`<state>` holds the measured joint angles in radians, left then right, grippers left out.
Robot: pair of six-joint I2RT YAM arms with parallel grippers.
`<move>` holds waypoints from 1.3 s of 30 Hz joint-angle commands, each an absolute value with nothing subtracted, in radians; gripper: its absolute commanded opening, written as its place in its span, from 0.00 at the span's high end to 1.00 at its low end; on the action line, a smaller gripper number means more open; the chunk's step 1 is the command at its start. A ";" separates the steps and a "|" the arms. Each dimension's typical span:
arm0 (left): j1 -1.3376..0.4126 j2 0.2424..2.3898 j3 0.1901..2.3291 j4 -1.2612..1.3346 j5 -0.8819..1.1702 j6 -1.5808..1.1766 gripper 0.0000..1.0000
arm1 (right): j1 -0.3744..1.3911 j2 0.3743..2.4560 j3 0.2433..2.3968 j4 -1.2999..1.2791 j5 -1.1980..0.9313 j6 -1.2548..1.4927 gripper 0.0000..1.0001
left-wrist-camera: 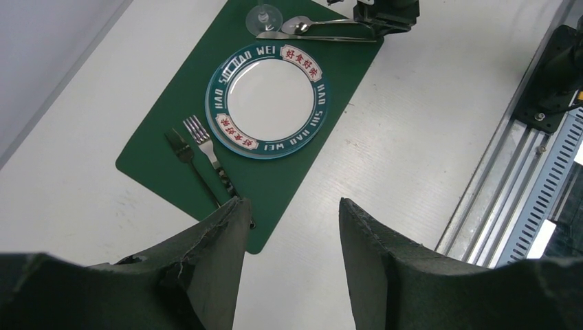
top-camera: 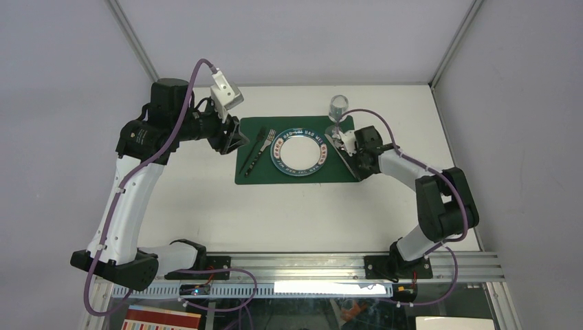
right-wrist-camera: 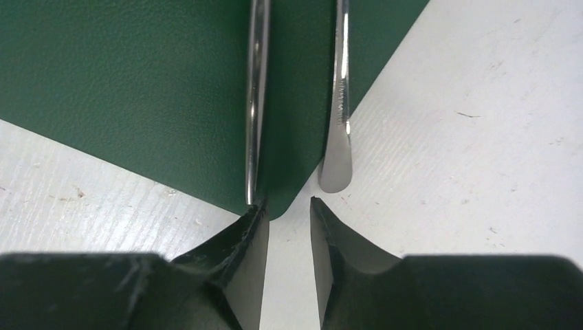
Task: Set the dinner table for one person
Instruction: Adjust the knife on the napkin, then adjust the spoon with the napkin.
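Green mat [top-camera: 268, 175]: centre of frame, on white worktop [top-camera: 275, 213]
Plate [top-camera: 300, 151]: mid-mat
Left claw [left-wrist-camera: 292, 203]: released, empty
Right claw [right-wrist-camera: 287, 206]: narrowly parted, empty

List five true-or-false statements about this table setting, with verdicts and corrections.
1. The plate lies on the green placemat. True.
2. Both forks lie on the robot's right of the plate. False: they lie on its left.
3. The left tool is gripping a fork. False: it is open and empty.
4. The glass stands upright on the placemat. True.
5. A spoon rests on the plate. False: the spoon lies beside the plate, on the placemat.
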<state>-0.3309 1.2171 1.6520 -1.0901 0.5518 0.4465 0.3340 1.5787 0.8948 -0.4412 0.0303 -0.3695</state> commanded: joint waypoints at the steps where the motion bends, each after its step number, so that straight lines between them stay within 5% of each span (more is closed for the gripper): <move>1: -0.318 1.193 1.658 -1.038 0.580 0.452 0.48 | 0.340 1.520 0.921 -0.406 0.093 -0.383 0.68; 39: -0.312 1.194 1.658 -1.037 0.580 0.454 0.47 | 0.338 1.824 1.060 -0.331 0.166 -0.393 0.71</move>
<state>-0.3252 1.2171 1.6524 -1.0878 0.5526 0.4465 0.3412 1.7458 1.0504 -0.4255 0.1032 -0.3920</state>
